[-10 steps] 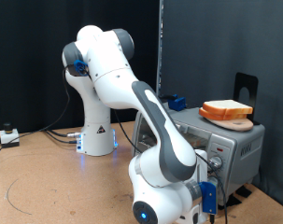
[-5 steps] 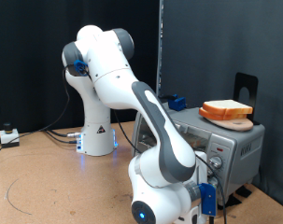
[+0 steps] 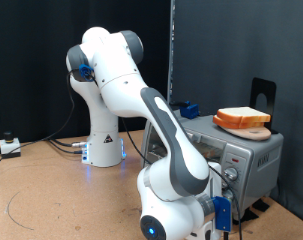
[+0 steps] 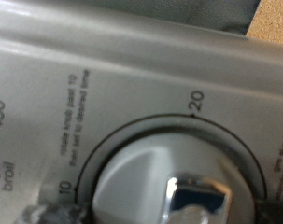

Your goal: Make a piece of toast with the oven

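Note:
The silver-grey oven [image 3: 255, 158] stands at the exterior view's right. Two stacked slices of bread lie on a round wooden board [image 3: 253, 131] on top of the oven. The arm's hand [image 3: 222, 208] is low in front of the oven's knob panel, and the arm hides its fingers. The wrist view is a very close look at the oven's front panel [image 4: 132, 65]. It shows a grey timer knob [image 4: 141, 182] with marks 10 and 20, and a temperature scale reading 450 and broil. The oven door is mostly hidden behind the arm.
The robot's white base [image 3: 103, 140] stands behind on the wooden table [image 3: 51, 190]. Cables [image 3: 21, 205] and a small white box [image 3: 9, 146] lie at the exterior view's left. A blue object [image 3: 188, 108] and a black stand [image 3: 263, 94] are on top of the oven. A black curtain closes the back.

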`<control>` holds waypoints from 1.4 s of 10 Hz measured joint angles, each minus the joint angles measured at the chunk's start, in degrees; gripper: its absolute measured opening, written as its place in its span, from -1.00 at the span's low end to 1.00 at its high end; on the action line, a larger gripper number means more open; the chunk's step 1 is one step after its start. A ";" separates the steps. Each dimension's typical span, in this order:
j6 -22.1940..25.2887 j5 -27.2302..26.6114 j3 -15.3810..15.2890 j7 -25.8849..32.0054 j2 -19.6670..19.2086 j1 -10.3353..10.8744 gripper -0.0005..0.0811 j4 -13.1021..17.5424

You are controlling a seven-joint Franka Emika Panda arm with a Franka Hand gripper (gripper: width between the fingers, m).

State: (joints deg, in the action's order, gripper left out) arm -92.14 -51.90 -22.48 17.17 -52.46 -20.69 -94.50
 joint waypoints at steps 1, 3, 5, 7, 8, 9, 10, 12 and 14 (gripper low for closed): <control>-0.01 -0.04 0.00 -0.06 0.03 -0.05 -0.17 0.01; 0.03 -0.14 0.02 -0.47 0.47 -0.83 0.20 0.02; 0.04 -0.14 0.07 -0.97 0.76 -1.56 0.54 0.04; 0.04 -0.14 0.11 -1.37 0.97 -2.10 0.89 0.06; -0.31 -0.16 0.11 -1.20 1.04 -2.17 0.97 0.07; -0.61 -0.36 0.07 -0.94 1.12 -2.17 0.99 0.07; -0.63 -0.69 -0.04 -0.74 1.17 -2.15 0.99 0.07; -0.81 -2.00 -0.43 -0.56 1.17 -2.09 0.99 -0.05; -0.96 -2.95 -0.68 -0.42 1.23 -2.08 0.99 -0.27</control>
State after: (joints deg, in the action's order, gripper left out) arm -93.10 -54.85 -23.15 16.75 -51.24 -22.77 -94.77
